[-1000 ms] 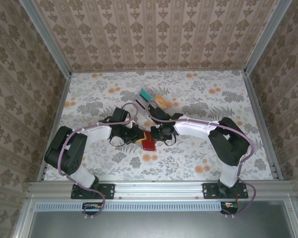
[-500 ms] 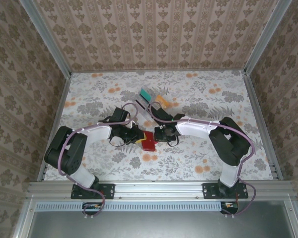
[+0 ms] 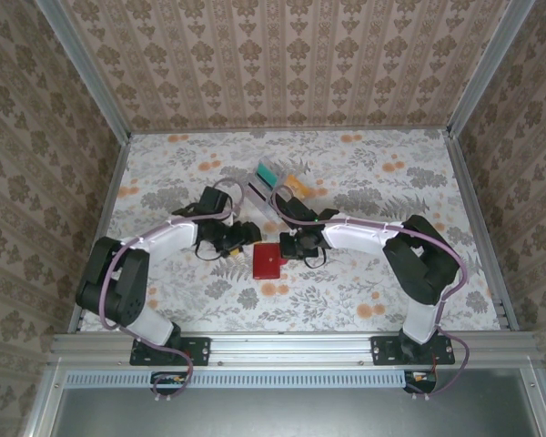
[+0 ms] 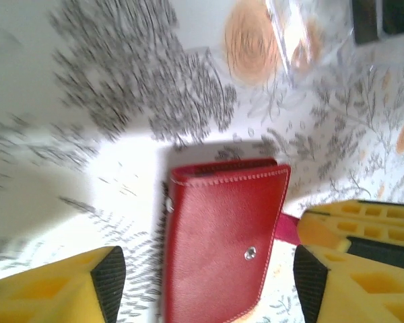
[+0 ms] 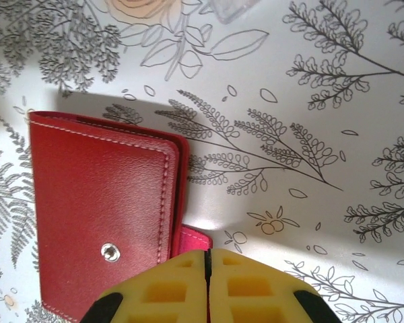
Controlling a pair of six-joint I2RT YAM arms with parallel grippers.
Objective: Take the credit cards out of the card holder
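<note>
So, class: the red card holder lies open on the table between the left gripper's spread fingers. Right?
No: the card holder lies closed, as the left wrist view shows. It does lie on the table, between the left gripper's spread fingers.

The closed red card holder (image 4: 222, 235) lies flat on the flowered bench (image 4: 87, 134) between the two yellow fingers (image 4: 54, 293), which stand wide apart and clear of its long edges. Its silver snap (image 4: 250, 253) sits nearer the right finger. A small red tab (image 4: 288, 229) sticks out on that side and reaches a yellow block (image 4: 363, 219) just above that finger. Beyond the fingertips, blurred clear plastic (image 4: 303, 40) lies beside an orange flower print (image 4: 252, 40).
</note>
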